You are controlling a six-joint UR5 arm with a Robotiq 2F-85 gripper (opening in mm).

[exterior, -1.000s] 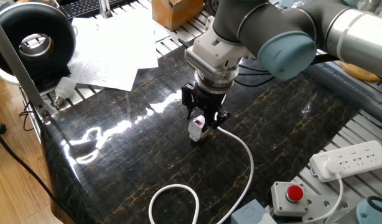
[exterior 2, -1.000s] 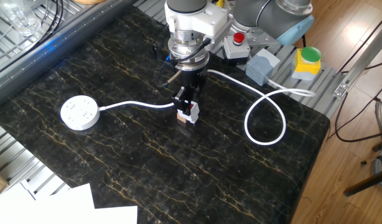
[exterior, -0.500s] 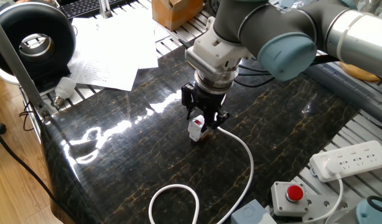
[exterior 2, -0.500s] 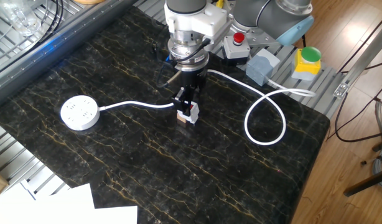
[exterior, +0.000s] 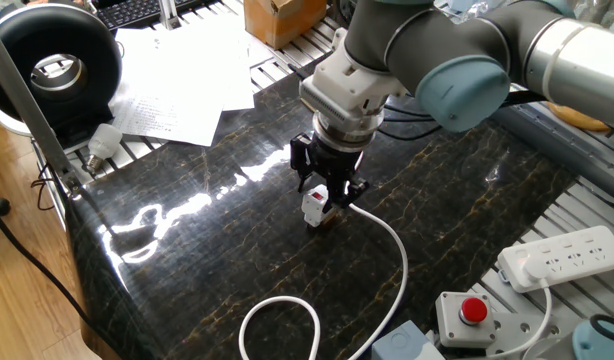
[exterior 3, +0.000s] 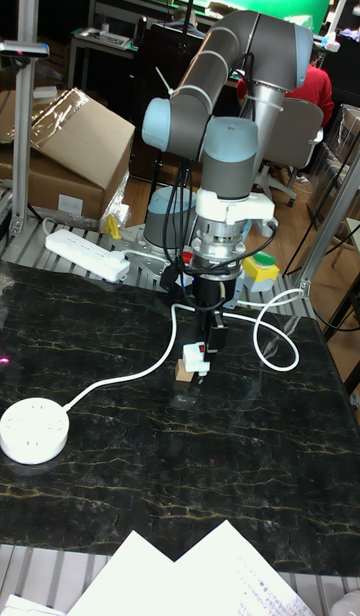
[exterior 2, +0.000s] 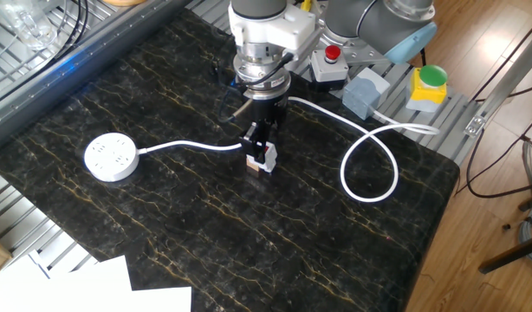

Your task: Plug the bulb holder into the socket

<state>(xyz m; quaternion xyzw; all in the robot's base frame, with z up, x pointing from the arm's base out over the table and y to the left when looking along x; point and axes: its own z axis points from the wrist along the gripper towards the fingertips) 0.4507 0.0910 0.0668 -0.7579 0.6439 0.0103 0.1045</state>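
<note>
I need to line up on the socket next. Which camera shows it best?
The other fixed view: the socket lies unobstructed, its top holes facing the camera and its cord traceable. The tall fixed view shows it flatter, near the table's edge. One fixed view does not show it.

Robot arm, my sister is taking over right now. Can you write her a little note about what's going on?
Pincer: down at the bulb holder, fingers on either side; looks shut on it, though the grip is hard to see.
Bulb holder: mid-table, sitting on or against a small wooden cube, beside the white cord.
Socket: round, white, off toward the table edge, nothing plugged in.
Done: the pincer has reached the holder.
Left: lift it, carry it to the socket, line up and push in.
</note>
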